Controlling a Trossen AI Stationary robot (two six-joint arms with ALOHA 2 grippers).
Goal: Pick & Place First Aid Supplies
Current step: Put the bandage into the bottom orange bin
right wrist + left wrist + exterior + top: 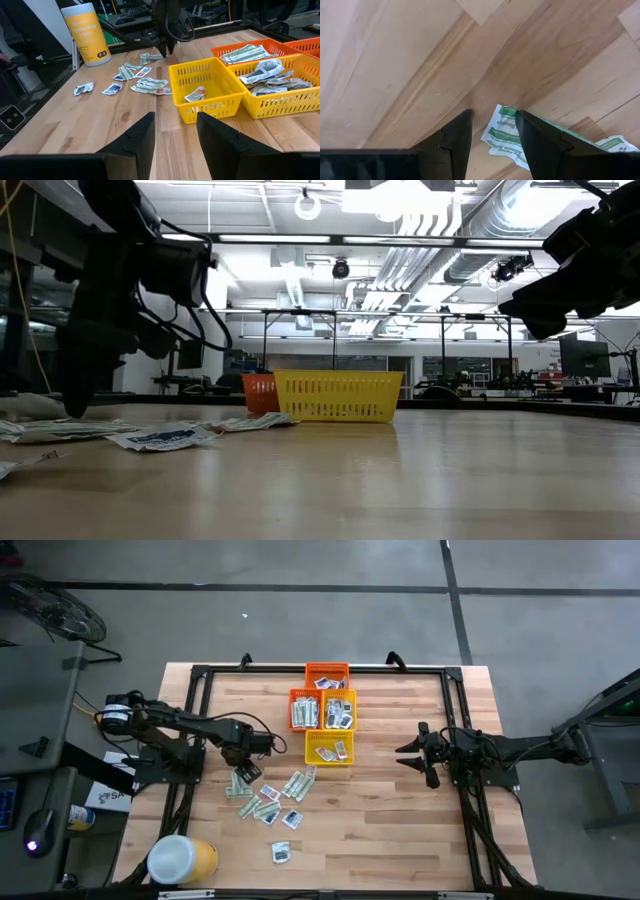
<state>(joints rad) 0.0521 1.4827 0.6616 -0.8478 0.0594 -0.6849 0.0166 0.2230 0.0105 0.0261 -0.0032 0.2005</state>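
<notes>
Several first aid supplies, pale green-and-white strips and white squares with blue marks, lie flat and loose on the wooden table left of centre. My left gripper points straight down over the leftmost ones, open. In the left wrist view its fingers stand on either side of the end of a green-and-white packet, low over the wood. In the low view its tip hangs just above the packets. My right gripper waits open at the table's right, roughly level, with nothing between its fingers.
Several small baskets stand behind the loose packets: an orange one farthest back, an orange and a yellow behind a nearer yellow one, all holding packets. A yellow tub with a white lid stands at the near left corner.
</notes>
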